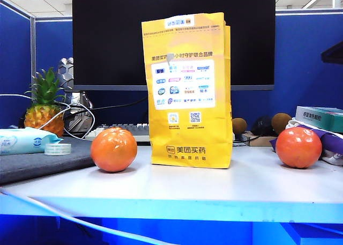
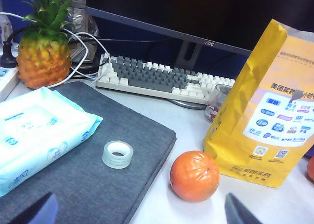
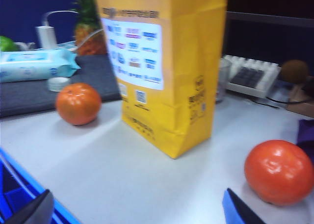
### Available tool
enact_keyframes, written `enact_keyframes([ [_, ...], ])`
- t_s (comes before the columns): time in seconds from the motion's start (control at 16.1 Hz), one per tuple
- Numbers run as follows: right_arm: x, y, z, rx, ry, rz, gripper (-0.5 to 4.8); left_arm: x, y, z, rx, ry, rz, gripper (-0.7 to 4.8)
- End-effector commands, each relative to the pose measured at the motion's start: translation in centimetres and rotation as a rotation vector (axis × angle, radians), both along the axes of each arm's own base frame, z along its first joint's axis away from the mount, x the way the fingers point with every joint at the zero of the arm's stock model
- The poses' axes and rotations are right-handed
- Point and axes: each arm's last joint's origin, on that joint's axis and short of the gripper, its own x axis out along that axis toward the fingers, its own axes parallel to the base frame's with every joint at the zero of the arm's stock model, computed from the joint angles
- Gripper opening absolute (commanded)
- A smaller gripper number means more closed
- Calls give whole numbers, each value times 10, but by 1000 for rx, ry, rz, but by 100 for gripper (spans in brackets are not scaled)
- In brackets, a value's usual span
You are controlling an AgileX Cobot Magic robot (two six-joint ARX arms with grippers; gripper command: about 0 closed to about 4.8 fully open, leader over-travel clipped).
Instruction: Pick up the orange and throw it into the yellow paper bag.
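- Nearest the exterior camera is the front edge of the white table, with a pale cable crossing its front left corner.
- The yellow paper bag stands upright at the middle of the table, its mouth at the top.
- The orange, deep reddish and glossy, sits toward the table's right edge, well apart from the bag and touching nothing that can be seen.
- A paler grooved fruit lies left of the bag, just beside a grey mat; it is not the target.
- The right gripper shows only its two dark fingertips at the margin of its wrist view, spread wide and holding nothing. The orange lies well ahead of the fingertips, to the right of the right one in that view.
- The left gripper also shows two fingertips set wide apart and holding nothing, above the mat edge, with the grooved fruit ahead of it.
- Judged from these views, the right arm is much nearer the orange. It would need to shift sideways to centre the fruit between its fingers; a round fruit gives no preferred grasp axis.
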Motion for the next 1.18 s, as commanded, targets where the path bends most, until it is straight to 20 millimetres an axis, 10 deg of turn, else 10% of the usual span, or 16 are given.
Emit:
enact_keyframes([
  [0.06, -1, 1, 3, 8, -19, 27, 479, 0, 0, 2, -2, -11, -5, 479],
  [0.62, -1, 1, 13, 195, -38, 55, 479, -2, -6, 5, -4, -46, -220, 479],
  [1.18, 12, -6, 29, 218, -101, -266, 479, 29, -19, 61, 109, -39, -525, 479],
])
